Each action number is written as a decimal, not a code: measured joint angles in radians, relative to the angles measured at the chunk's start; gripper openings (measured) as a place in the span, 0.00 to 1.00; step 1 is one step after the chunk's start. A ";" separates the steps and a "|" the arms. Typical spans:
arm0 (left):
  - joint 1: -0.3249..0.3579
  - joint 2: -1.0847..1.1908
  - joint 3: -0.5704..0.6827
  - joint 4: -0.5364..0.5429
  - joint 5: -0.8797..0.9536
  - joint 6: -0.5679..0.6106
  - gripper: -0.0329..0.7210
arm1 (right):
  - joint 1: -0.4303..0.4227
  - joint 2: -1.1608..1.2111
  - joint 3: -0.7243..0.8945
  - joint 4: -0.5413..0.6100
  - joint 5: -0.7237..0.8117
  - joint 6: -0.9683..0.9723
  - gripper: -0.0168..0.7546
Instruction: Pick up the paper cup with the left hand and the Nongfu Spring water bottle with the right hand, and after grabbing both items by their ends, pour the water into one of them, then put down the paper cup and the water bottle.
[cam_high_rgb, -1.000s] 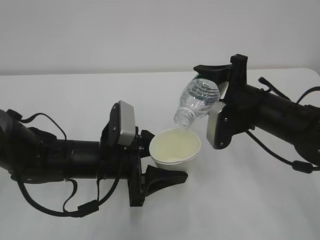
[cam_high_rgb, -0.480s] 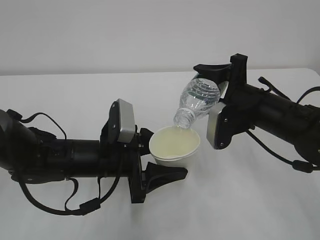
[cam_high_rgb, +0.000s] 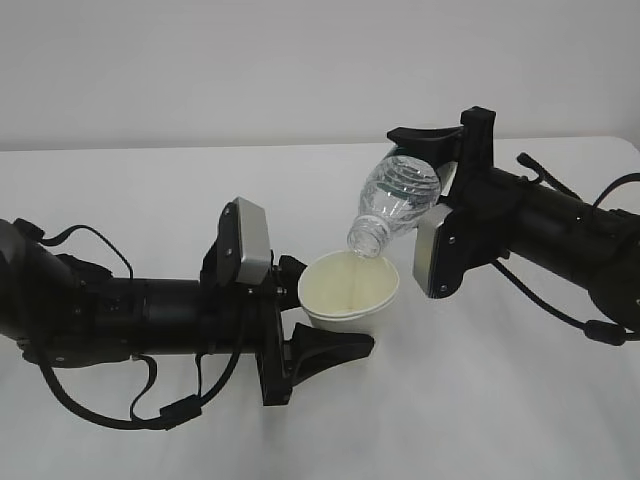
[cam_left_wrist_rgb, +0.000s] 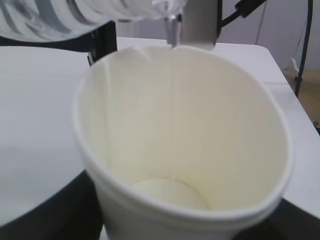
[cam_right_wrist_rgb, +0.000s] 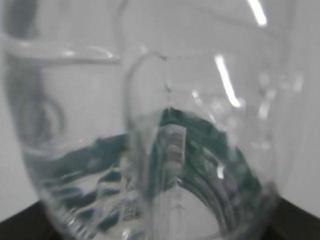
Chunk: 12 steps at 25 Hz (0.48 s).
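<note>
On the white table (cam_high_rgb: 150, 190), the black left arm's gripper (cam_high_rgb: 312, 312) clasps the small off-white paper cup (cam_high_rgb: 350, 292) between part-spread jaws, while directly above its rim the black right arm's gripper (cam_high_rgb: 432, 165) clamps the tilted clear plastic bottle (cam_high_rgb: 395, 205), mouth down.

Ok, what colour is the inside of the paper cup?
Pale cream, plain with no pattern; the paper cup shows it best in the left wrist view.
</note>
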 joint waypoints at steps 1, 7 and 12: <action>0.000 0.000 0.000 0.000 0.000 0.000 0.68 | 0.000 0.000 0.000 0.000 0.000 0.000 0.65; 0.000 0.000 0.000 0.000 0.000 0.000 0.68 | 0.000 0.000 0.000 0.000 0.000 -0.002 0.65; 0.000 0.000 0.000 0.000 0.000 0.000 0.68 | 0.000 0.000 0.000 0.000 0.000 -0.002 0.65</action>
